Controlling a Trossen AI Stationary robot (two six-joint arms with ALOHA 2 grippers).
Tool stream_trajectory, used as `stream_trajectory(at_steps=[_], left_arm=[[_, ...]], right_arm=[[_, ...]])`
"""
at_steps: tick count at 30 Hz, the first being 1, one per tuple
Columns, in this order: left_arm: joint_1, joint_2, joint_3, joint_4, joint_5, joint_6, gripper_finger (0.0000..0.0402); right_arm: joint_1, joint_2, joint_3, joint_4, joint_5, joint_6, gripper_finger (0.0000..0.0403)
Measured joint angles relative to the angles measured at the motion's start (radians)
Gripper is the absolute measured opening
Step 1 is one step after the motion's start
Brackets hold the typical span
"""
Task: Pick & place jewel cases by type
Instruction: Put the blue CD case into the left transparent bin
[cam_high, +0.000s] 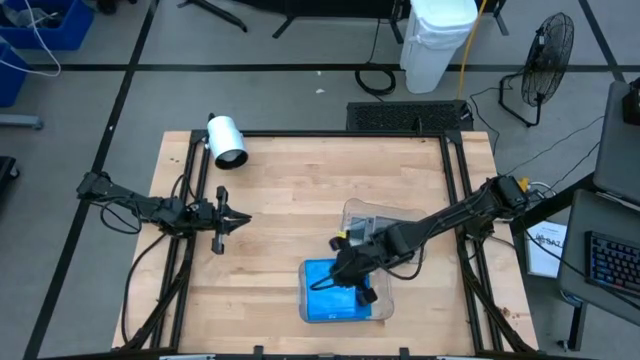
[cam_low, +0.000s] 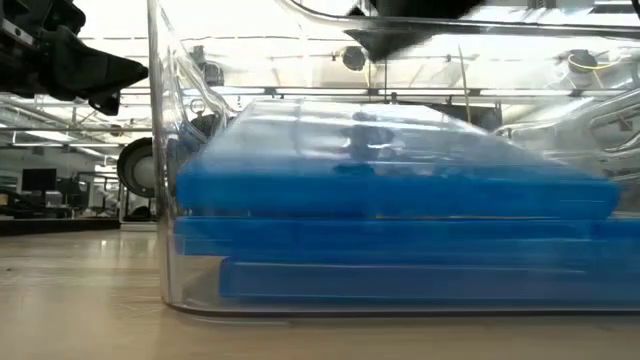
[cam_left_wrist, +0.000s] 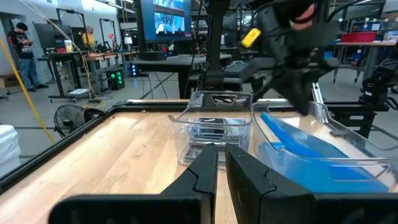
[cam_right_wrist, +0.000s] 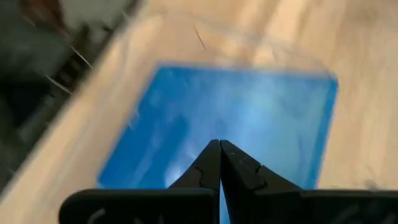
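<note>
Several bright blue jewel cases (cam_high: 335, 300) lie stacked in a clear tray (cam_high: 384, 310) at the table's near middle; the top one (cam_low: 380, 140) sits slightly tilted. Dark translucent jewel cases (cam_left_wrist: 211, 130) lie in a second clear tray (cam_high: 365, 215) just behind it. My right gripper (cam_right_wrist: 219, 146) is shut and empty, and slants down just above the blue stack (cam_right_wrist: 249, 112) without touching it. My left gripper (cam_left_wrist: 222, 165) waits shut and level at the table's left (cam_high: 243, 218), pointing toward the trays.
A white cylindrical device (cam_high: 226, 140) lies at the far left corner of the table. Bare wooden tabletop (cam_high: 290, 190) stretches between my left gripper and the trays. Black frame rails (cam_high: 462, 200) run along the table's sides. People stand in the room beyond (cam_left_wrist: 18, 43).
</note>
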Motion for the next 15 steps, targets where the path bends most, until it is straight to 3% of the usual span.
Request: stream_trajectory(at_steps=[6,8,13,15], left_arm=[[0.0,0.0,0.0,0.0,0.0,0.0,0.0037],[0.0,0.0,0.0,-0.001,0.0,0.0,0.0037],[0.0,0.0,0.0,0.0,0.0,0.0,0.0037],[0.0,0.0,0.0,-0.001,0.0,0.0,0.0037]], right_arm=[[-0.001,-0.008,0.0,0.083,-0.109,-0.037,0.0],[0.007,-0.026,0.0,0.013,-0.03,-0.033,0.0],[0.018,-0.085,0.001,-0.294,0.328,0.061,0.0],[0.022,-0.104,0.001,-0.405,0.417,0.14,0.0]])
